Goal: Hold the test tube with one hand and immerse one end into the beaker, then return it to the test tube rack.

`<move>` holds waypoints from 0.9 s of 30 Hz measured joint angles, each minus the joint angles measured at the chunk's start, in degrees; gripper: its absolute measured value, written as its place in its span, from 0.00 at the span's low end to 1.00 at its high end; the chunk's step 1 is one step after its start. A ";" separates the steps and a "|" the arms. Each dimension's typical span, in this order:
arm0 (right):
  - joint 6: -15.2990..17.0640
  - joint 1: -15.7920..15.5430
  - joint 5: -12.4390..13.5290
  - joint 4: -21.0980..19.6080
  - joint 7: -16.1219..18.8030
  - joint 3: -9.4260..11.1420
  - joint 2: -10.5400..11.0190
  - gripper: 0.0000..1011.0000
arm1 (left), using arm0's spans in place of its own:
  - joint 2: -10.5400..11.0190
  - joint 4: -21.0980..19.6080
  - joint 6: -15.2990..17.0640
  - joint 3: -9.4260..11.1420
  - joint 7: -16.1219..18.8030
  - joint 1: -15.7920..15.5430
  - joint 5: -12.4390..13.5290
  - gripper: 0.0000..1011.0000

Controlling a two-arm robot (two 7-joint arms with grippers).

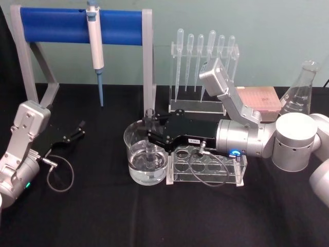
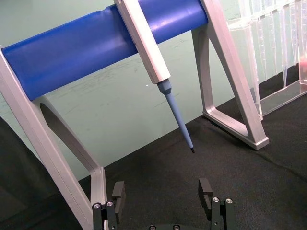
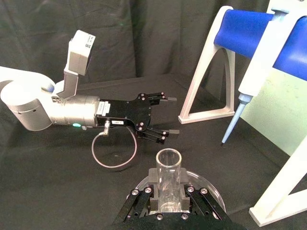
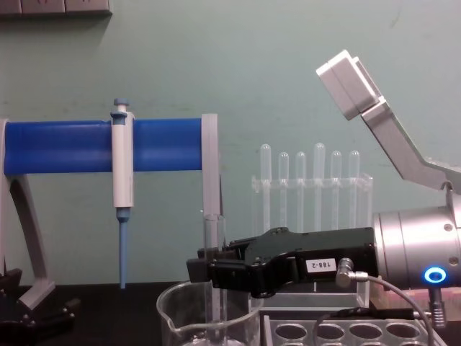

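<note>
Clear glass round-bottomed test tube (image 1: 149, 114) stands upright inside the wide clear glass beaker with pouring spout (image 1: 131, 141). Its lower end sits down in the clear liquid that fills the beaker's lower part, and its rimmed mouth sticks up above the beaker rim. The right black flat-jawed gripper (image 1: 152, 128) is clamped on the tube just below the mouth, jaws closed tight against the glass. Its silver wrist with the blue ring light reaches in from the robot's right. The wrist passes over the clear acrylic test tube rack (image 1: 205, 165), which sits just beside the beaker on that side; the wells that show stand empty. A grey cable loop (image 1: 213, 175) from the wrist droops in front of the rack. Behind are a clear stand of thin frosted bulb-top pipettes (image 1: 205, 51), a pink box (image 1: 259, 99) and a clear conical flask (image 1: 300, 90) at far right. Toward the robot's left stands a grey frame with a blue bar (image 1: 56, 25), with the white-and-blue pipettor (image 1: 95, 38) hung on it, tip down. The left black gripper (image 1: 79, 129) sits low over the black cloth (image 1: 103, 216), well apart from the beaker, fingers spread wide, holding nothing.
</note>
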 joint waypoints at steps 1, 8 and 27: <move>0.01 0.00 0.00 -0.01 0.00 -0.01 0.00 0.24 | 0.00 0.00 0.00 0.00 0.00 0.00 0.00 0.99; 0.05 0.04 0.00 -0.03 0.00 -0.02 0.02 0.24 | 0.00 0.00 0.00 0.00 0.00 0.00 0.00 0.99; 0.05 0.04 0.00 -0.03 -0.08 -0.02 0.02 0.24 | 0.00 0.00 0.00 0.00 0.00 0.00 0.00 0.99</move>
